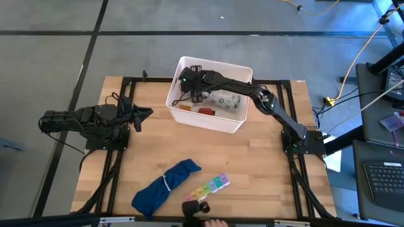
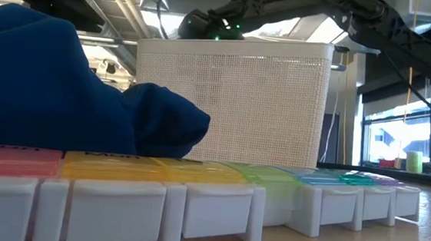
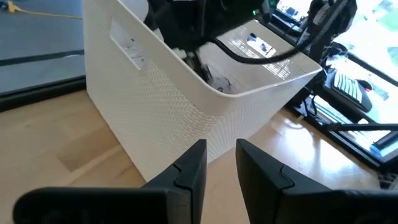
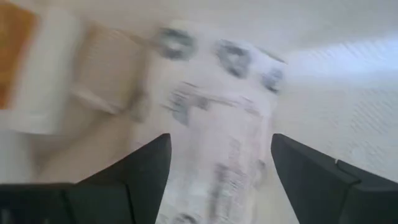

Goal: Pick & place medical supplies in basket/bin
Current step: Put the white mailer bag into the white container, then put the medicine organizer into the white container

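Two grippers: my right gripper (image 4: 217, 168) hung inside the white tub (image 1: 235, 123), fingers spread over a grey-patterned packet (image 4: 217, 118); my left gripper (image 3: 221, 165) waited nearby, jaws slightly apart, empty.

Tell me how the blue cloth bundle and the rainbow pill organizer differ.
The blue cloth bundle is soft, crumpled and one colour; the rainbow pill organizer is a stiff strip of many-coloured compartments. The bundle is clearly bigger than the organizer. Both lie slanted side by side on the table, outside the white bin.
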